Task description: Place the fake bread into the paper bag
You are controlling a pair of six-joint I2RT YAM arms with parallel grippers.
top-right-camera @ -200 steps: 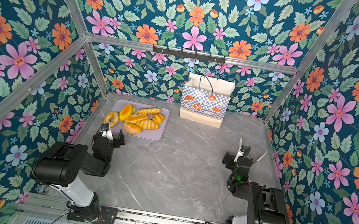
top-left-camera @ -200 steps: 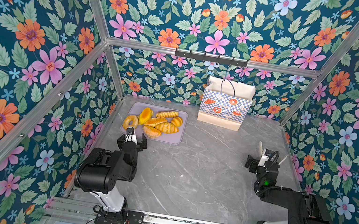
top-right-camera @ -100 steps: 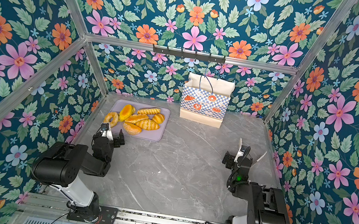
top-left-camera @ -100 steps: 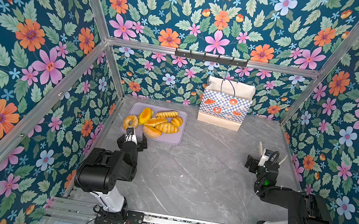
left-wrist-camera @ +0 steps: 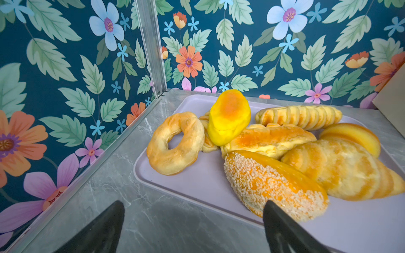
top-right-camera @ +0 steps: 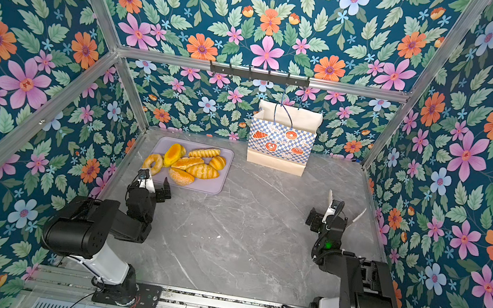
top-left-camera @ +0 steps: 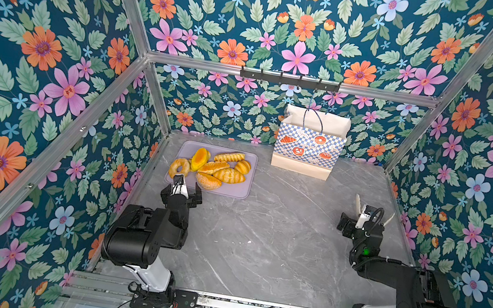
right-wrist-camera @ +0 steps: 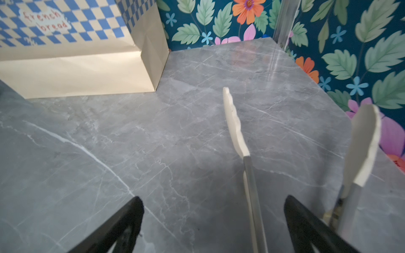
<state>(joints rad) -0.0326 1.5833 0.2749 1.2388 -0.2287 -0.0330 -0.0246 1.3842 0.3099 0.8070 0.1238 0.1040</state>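
My left gripper (top-left-camera: 183,190) is hovering low just off the near edge of the lilac tray (top-left-camera: 233,193), jaws spread wide, holding nothing. In the left wrist view the sesame bun (left-wrist-camera: 269,184) is sitting closest to my fingertips (left-wrist-camera: 276,216), with the ring donut (left-wrist-camera: 175,142) beside it toward the wall.

My right gripper (right-wrist-camera: 212,203) is spreading wide too, over bare table (right-wrist-camera: 131,142). White-tipped tongs (right-wrist-camera: 234,122) are sticking out ahead of it. One arm is running between the jaws, the other outside; gripped or fastened, can't tell.

All the fake bread (top-left-camera: 213,169) is lying heaped on the tray, none bagged. The paper bag (top-left-camera: 307,144) is standing upright at the back wall, just right of the tray, mouth open, a blue cord handle (top-left-camera: 320,127) drooping across it.

Risks, my guess:
- The pieces are leaning on each other, with the yellow bun (left-wrist-camera: 229,119) propped on top. Pulling one is likely toppling its neighbours or shoving the donut over the tray rim.
- Glossy rounded shapes may be squirting out of a pinch.
- The bag is looking light and unanchored. Clipping its rim or snagging the cord on the drop could be tipping or folding it.
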